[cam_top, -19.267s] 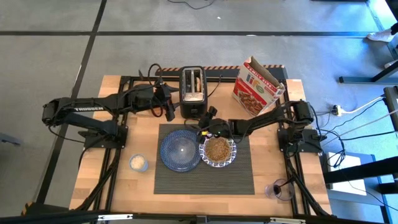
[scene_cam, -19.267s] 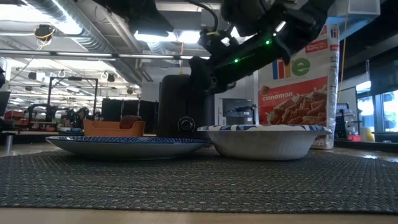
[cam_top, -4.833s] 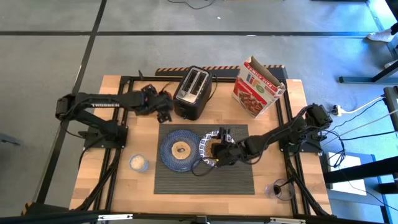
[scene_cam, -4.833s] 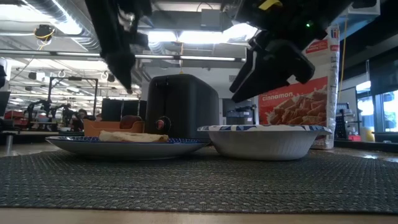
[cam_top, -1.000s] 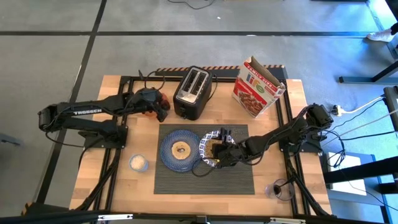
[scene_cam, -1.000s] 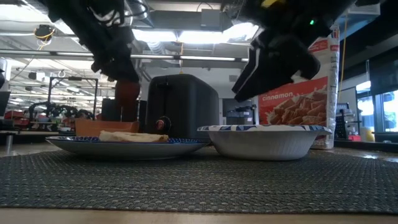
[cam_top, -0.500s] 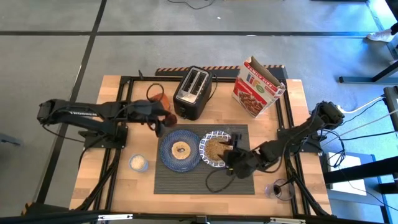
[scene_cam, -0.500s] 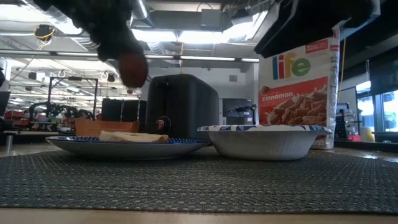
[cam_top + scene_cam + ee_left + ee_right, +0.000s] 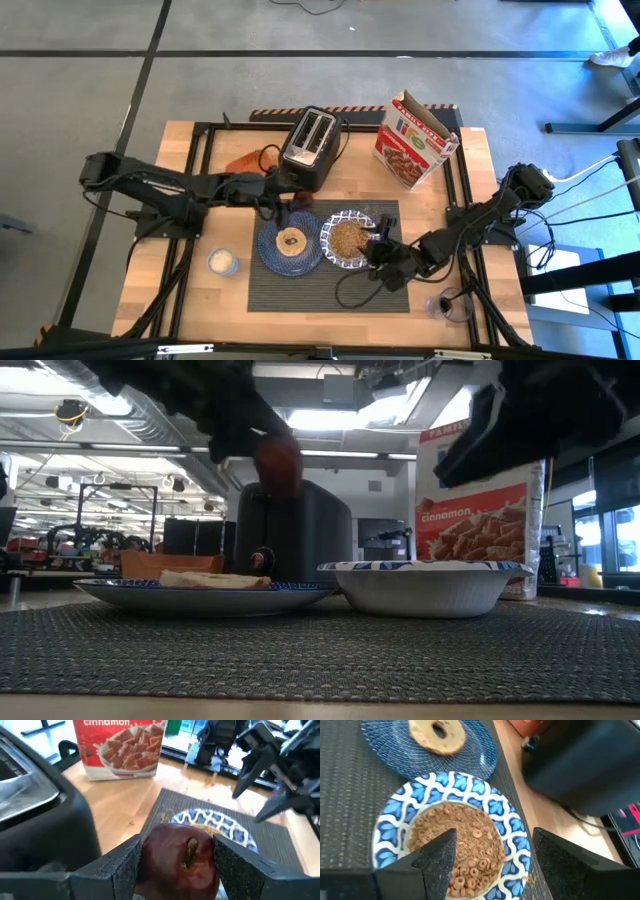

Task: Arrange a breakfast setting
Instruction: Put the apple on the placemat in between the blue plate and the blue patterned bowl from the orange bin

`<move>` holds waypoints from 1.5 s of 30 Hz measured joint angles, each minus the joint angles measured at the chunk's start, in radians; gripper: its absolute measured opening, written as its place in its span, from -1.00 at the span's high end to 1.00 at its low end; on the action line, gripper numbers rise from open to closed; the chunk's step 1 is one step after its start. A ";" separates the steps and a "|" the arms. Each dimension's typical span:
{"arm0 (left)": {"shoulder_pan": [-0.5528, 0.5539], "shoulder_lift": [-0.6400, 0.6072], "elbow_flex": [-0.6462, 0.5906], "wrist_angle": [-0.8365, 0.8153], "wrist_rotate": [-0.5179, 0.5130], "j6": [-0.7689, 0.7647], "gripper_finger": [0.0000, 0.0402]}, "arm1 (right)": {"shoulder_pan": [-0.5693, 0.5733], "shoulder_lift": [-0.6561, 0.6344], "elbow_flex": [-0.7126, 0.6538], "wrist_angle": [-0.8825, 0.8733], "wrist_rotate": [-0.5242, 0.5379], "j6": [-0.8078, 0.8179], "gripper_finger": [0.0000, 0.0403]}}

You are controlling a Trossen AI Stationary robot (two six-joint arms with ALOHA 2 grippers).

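Left gripper (image 9: 177, 865) is clamped on the apple (image 9: 180, 860), stem toward the wrist camera, held in the air above the plate's (image 9: 268, 250) far rim near the toaster (image 9: 308, 150), bagel (image 9: 291, 240) just below; right gripper (image 9: 490, 855) hangs spread and empty over the cereal bowl (image 9: 395, 810); apple dark red, glossy, round.

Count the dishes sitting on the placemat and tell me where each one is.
2. The dark blue plate holding the bagel lies on the placemat's left half; the blue-and-white bowl of cereal sits just to its right, near the mat's middle. None seem hidden.
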 joint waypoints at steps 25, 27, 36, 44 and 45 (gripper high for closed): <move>0.092 0.421 0.000 0.314 0.009 -0.081 -0.13 | -0.002 0.000 -0.042 -0.002 0.033 0.048 -0.27; 0.092 0.423 0.000 0.314 0.008 -0.081 -0.13 | -0.003 0.000 -0.042 -0.001 0.042 0.049 -0.27; 0.093 0.464 -0.003 0.351 -0.028 -0.034 -0.13 | -0.003 0.000 -0.042 0.002 0.048 0.050 -0.27; 0.091 0.510 -0.001 0.382 -0.034 -0.034 -0.13 | -0.003 0.000 -0.042 0.008 0.048 0.055 -0.27; 0.091 0.511 -0.001 0.383 -0.034 -0.035 -0.13 | -0.003 0.000 -0.042 0.008 0.048 0.055 -0.27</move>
